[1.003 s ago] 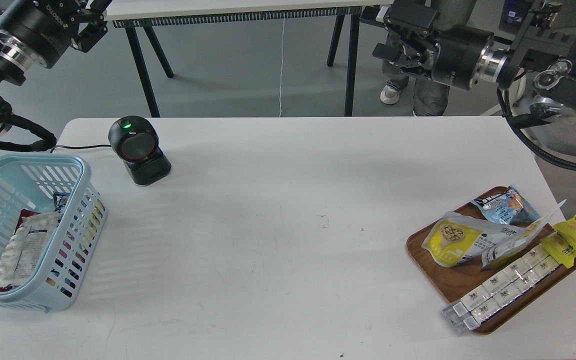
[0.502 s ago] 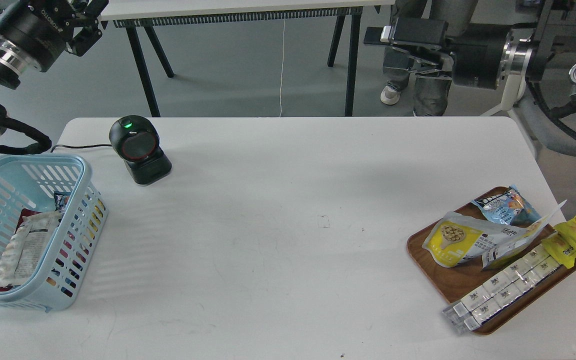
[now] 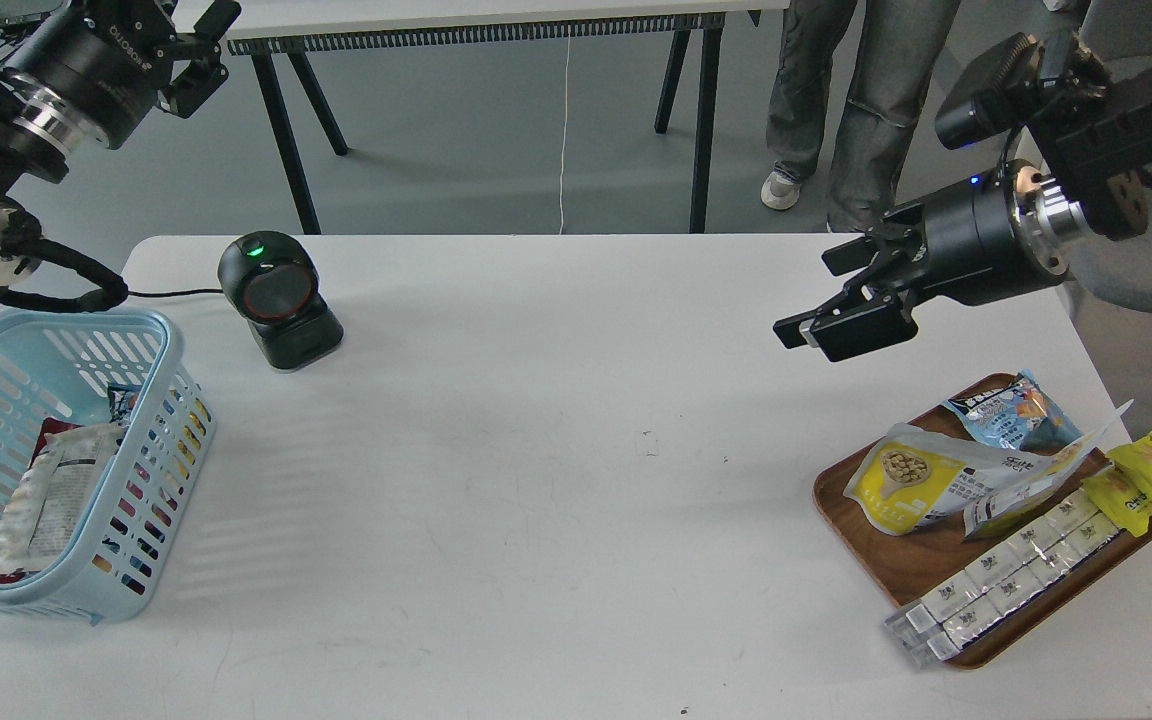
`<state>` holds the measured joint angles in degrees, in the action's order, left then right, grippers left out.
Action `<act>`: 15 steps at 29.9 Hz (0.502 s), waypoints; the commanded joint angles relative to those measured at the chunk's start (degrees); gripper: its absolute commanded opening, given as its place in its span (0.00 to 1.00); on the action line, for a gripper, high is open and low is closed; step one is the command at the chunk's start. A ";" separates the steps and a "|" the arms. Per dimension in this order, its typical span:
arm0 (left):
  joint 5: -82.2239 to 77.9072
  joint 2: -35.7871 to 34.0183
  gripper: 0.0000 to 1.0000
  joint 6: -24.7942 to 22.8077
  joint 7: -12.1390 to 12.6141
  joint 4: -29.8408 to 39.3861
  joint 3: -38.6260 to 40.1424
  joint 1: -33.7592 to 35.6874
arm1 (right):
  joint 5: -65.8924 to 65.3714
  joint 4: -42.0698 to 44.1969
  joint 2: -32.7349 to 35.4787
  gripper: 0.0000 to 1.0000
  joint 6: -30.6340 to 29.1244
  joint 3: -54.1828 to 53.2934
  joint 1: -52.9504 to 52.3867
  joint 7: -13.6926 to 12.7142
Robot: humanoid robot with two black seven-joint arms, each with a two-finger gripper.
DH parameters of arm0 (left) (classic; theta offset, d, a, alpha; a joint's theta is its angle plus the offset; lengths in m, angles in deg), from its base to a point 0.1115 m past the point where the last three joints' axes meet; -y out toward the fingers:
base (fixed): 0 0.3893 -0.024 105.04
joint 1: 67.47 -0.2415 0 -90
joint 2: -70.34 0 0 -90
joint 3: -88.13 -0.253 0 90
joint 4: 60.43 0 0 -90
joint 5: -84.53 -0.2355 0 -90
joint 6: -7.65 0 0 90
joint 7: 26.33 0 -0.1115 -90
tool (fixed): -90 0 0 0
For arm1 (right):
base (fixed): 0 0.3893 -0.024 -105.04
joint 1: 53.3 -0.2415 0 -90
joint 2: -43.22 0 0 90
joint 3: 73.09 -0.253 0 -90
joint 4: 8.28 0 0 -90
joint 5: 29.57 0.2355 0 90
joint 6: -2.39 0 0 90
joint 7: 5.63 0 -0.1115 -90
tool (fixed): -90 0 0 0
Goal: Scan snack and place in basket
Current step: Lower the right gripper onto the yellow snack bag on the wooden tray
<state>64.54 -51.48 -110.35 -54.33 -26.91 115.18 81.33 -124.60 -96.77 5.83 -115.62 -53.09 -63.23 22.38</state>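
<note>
White tabletop point(image 3: 556, 480) carries everything. On its right side a wooden tray point(image 3: 901, 575) holds the snack point(image 3: 911, 480), lying flat with its long axis roughly left to right. It lies below the right hand point(image 3: 841, 325) and slightly to its right, well apart. This hand hovers with fingers parted and empty (clearly the nearer one). The left hand point(image 3: 201, 50) is far away above the basket point(image 3: 151, 330); its opening I cannot tell.

Grey floor point(image 3: 496, 150) behind the white table point(image 3: 556, 400); a second black-legged table point(image 3: 496, 25) stands beyond.
</note>
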 commanded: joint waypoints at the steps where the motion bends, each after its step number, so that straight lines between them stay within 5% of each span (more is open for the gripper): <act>1: -0.05 1.15 1.00 0.00 0.00 -0.12 -0.06 0.00 | -3.66 -4.04 4.15 1.00 0.01 -0.05 -0.27 0.00; 15: -0.05 1.94 1.00 0.00 0.00 -0.12 0.02 0.09 | -23.53 -10.73 11.99 0.99 0.01 3.55 2.19 0.00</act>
<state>64.49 -49.64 -110.35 -54.33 -27.06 115.11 81.35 -145.82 -107.48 17.82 -115.60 -50.22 -62.05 22.37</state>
